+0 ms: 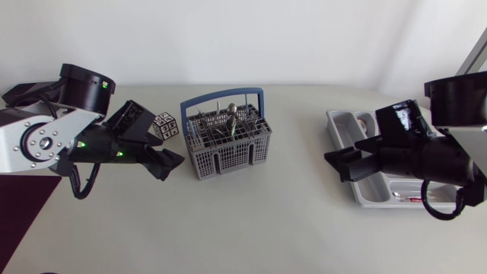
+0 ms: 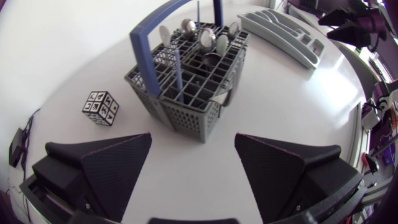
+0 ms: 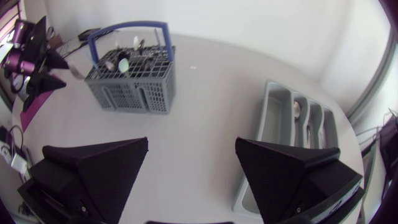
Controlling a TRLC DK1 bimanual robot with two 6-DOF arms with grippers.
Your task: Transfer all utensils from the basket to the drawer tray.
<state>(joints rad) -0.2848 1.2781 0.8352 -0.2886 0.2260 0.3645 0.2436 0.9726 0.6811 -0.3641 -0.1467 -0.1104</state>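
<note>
A grey cutlery basket with a blue handle stands mid-table and holds several metal utensils. In the left wrist view the basket is ahead of my left gripper, which is open and empty. In the head view my left gripper sits just left of the basket. The grey drawer tray lies at the right, partly under my right arm. My right gripper hovers over the tray's left part, open and empty. The right wrist view shows the tray with a spoon in one compartment.
A small black-and-white patterned cube sits on the table left of the basket, close to my left arm; it appears as the cube in the left wrist view. A dark mat covers the table's left front corner.
</note>
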